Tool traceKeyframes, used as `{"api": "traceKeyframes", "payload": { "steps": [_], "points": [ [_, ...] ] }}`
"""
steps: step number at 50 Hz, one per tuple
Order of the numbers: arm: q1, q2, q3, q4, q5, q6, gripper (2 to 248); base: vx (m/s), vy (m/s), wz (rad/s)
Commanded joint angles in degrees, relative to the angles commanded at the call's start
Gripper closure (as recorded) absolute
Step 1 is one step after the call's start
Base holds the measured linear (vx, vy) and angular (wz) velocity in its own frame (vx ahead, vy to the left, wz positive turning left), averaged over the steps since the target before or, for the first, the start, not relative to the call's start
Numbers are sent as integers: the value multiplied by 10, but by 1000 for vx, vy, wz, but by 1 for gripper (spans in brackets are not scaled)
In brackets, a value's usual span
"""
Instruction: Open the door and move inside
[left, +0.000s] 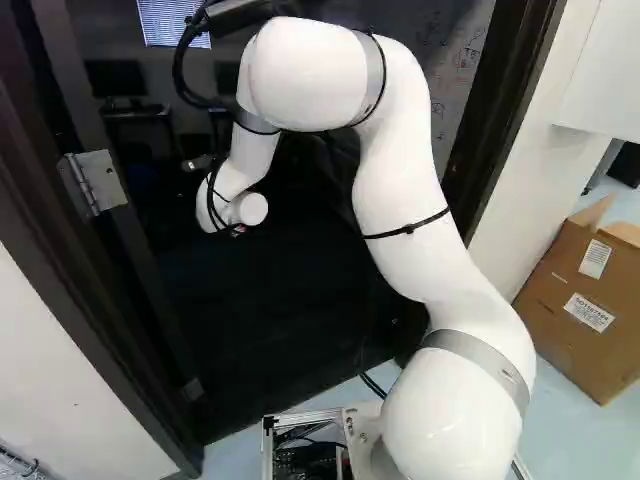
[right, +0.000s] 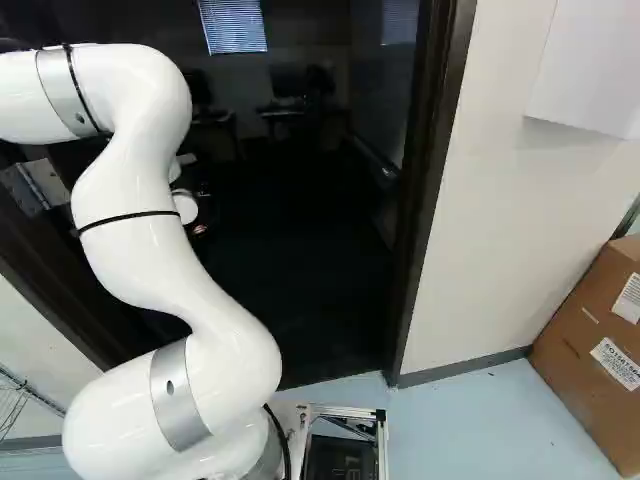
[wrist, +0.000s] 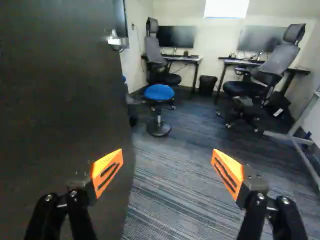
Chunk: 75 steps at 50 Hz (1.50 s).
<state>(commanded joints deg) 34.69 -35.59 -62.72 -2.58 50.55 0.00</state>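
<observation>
In the wrist view the dark door (wrist: 60, 110) stands open, its handle (wrist: 116, 41) high near the free edge. My gripper (wrist: 167, 172) is open with nothing between its fingers; one finger overlaps the door panel in view, and whether they touch I cannot tell. Past the fingertips lies the carpeted room floor (wrist: 175, 200). A metal hinge (left: 95, 182) shows on the left side of the doorway in the left base view. The arm's white wrist (left: 248, 208) reaches into the dark opening; the gripper cannot be made out there.
The right door frame (right: 425, 200) stands beside a white wall (right: 490, 220). A cardboard box (right: 605, 350) sits farther right. Inside are a blue stool (wrist: 159, 93), office chairs (wrist: 262, 75), desks with monitors, a bin (wrist: 207, 85) and a metal stand (wrist: 295, 137).
</observation>
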Motion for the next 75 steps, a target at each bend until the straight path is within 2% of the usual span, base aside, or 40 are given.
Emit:
{"api": "traceKeyframes", "payload": {
  "steps": [26,75],
  "points": [
    [-31,39,53,14,0,0,3,0,0,0],
    [-83,146,191,17,0,0,3,0,0,0]
  ]
}}
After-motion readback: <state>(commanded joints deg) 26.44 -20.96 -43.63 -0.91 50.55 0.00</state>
